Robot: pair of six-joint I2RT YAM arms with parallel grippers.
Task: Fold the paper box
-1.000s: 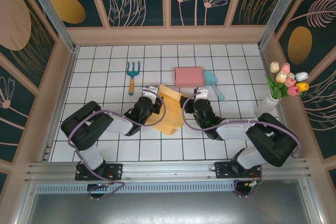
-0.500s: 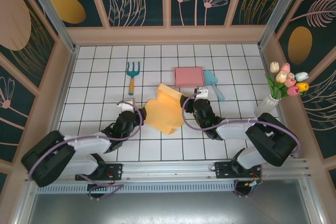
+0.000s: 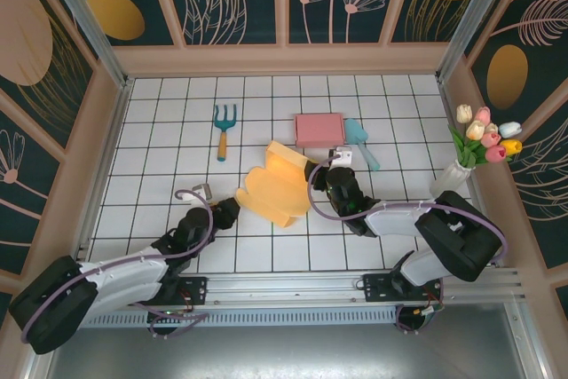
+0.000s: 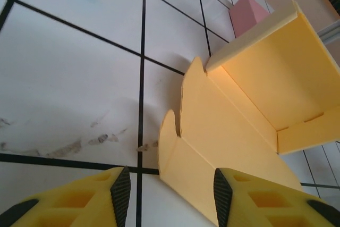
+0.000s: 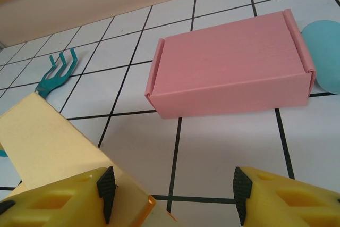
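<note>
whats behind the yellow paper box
The closed pink box lies beyond the yellow paper box, with a teal scoop beside it. Whatever sits beneath the yellow panels is covered.

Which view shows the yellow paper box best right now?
Left wrist: the yellow paper box is close up, its raised wall, flat flaps and creases clear. Top external shows the whole box, small. Right wrist shows one slanted panel.

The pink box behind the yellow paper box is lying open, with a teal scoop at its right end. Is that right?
Not quite. The pink box is closed, its flaps folded shut, as the right wrist view shows. It does lie behind the yellow paper box, with a teal scoop at its right end.
</note>
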